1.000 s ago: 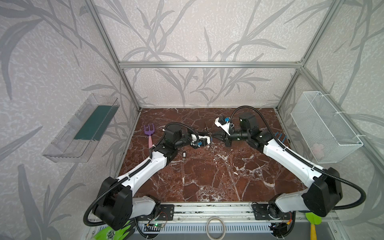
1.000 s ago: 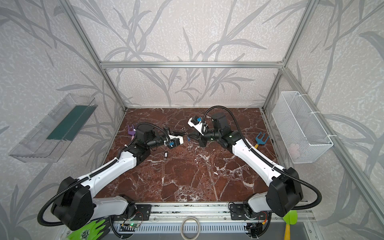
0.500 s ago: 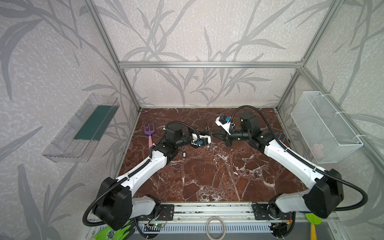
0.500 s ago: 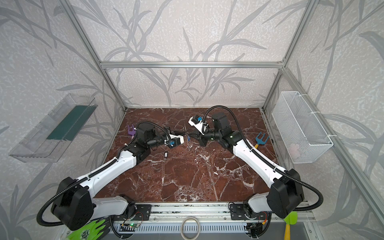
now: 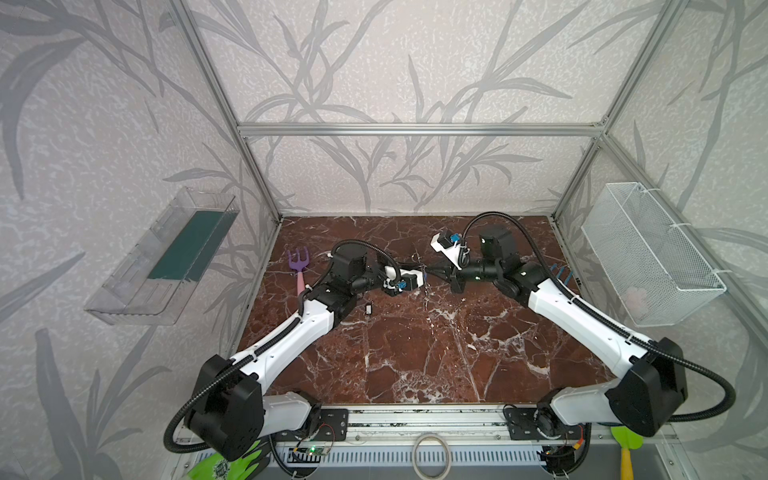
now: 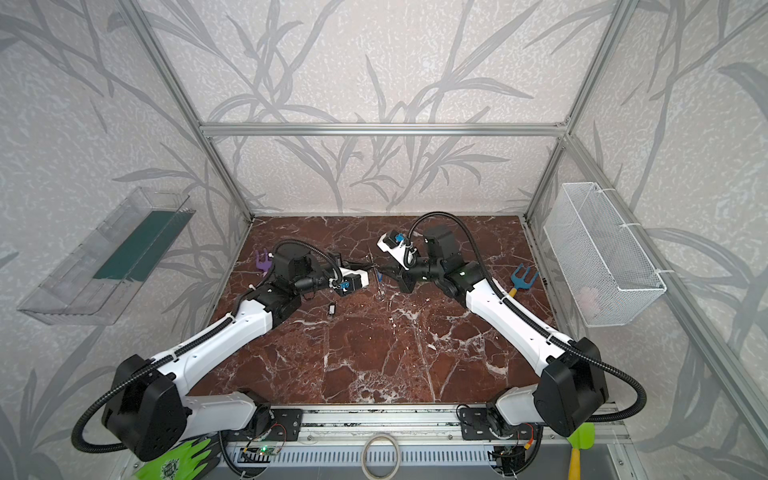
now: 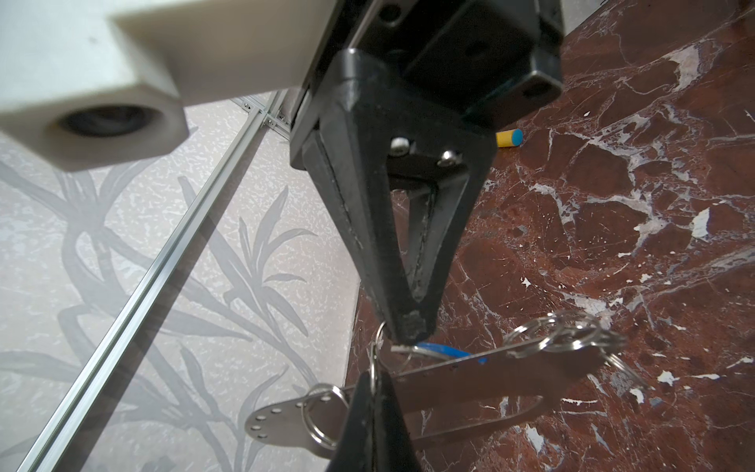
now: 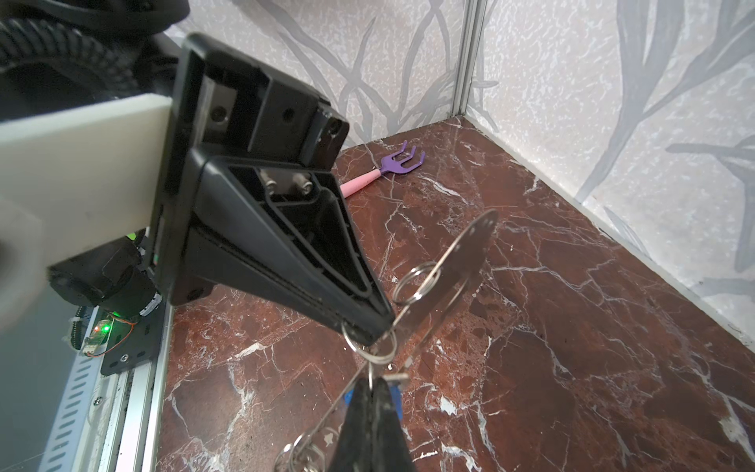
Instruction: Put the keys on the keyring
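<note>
The brown marble counter (image 5: 415,353) looks just as it did a second ago. The two arms reaching in from the front rail have hardly stirred. The left arm (image 5: 291,336) and the right arm (image 5: 582,320) are still angled inward and meet toward the back middle. The purple rake (image 5: 298,259) lies where it lay by the left wall.

The left tool (image 8: 369,332) and right tool (image 7: 410,329) stay nose to nose above the counter, each with its jaws pressed together. Between them hangs the keyring (image 7: 490,376), a flat grey plate held clear of the counter and tilted, with wire loops bunched at one end. The left tool pinches one of its small loops. The right tool seems to pinch the blue-tagged key (image 7: 443,351) by thin wire, just beside the plate's edge. Whether that key is already threaded on a loop I cannot tell.

The black-and-white key (image 5: 368,308) has not moved. It lies alone on the counter near the left arm's wrist, apart from the keyring.
</note>
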Robot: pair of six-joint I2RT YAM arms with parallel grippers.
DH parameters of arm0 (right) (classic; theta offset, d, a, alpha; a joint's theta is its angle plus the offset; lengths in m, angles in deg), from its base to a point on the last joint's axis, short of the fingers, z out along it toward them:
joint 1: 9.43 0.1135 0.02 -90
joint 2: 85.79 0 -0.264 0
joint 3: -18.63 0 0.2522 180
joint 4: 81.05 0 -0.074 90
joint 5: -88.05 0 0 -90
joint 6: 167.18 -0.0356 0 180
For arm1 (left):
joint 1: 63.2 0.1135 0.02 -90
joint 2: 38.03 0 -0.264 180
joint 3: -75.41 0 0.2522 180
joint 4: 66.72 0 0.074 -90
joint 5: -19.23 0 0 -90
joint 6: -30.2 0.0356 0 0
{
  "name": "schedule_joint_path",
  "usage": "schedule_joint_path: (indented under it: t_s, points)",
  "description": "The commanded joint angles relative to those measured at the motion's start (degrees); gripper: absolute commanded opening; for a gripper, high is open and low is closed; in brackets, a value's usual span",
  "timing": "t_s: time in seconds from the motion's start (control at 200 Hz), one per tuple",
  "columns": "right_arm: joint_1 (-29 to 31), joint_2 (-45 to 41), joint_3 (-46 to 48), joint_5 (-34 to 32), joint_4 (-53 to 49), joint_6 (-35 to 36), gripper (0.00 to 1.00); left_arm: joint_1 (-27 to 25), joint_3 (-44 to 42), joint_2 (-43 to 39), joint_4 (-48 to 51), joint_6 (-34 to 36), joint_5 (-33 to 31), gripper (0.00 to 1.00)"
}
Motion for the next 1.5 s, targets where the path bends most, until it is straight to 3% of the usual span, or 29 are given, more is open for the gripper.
schedule_joint_path:
  t_s: [0.0, 0.52, 1.125, 1.495]
  points:
    - [0.2, -1.8, -0.3, 0.9, 2.2, -0.3, 0.0, -0.4, 2.0, -1.0, 1.5, 0.4, 1.6, 0.0]
    - [1.6, -3.0, 0.5, -1.3, 1.1, 2.3, 0.0, -0.7, 3.4, -0.3, 4.3, -0.2, 1.0, 0.0]
    - [1.5, -2.2, -0.3, -5.8, -2.6, 0.8, 0.0, -1.2, 3.0, -1.1, 5.6, 4.5, 0.8, 0.0]
    - [1.5, -3.1, 0.6, -3.7, 0.0, -0.1, 0.0, -1.4, 3.4, -0.7, 7.2, 5.9, -0.1, 0.0]
